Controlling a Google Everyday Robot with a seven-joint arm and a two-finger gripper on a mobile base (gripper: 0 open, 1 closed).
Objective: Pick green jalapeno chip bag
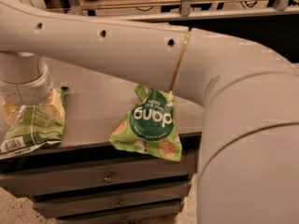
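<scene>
One gripper [32, 112] over the flat, crinkly green jalapeno chip bag [35, 130].

Arm [117, 50] showing as smooth off-white shell, thick rounded tube. Three small dark round holes [102, 33] running along upper link. Thin brass-coloured ring [180, 59] marking joint seam. Bulkier rounded segment [247, 162] swelling at right, faint curved seam crossing it. Wrist [23, 83] appearing as stacked white cylindrical collars. Gripper [32, 115] sitting far left, directly under wrist, pale yellowish fingers [55, 104] drawing together.
</scene>
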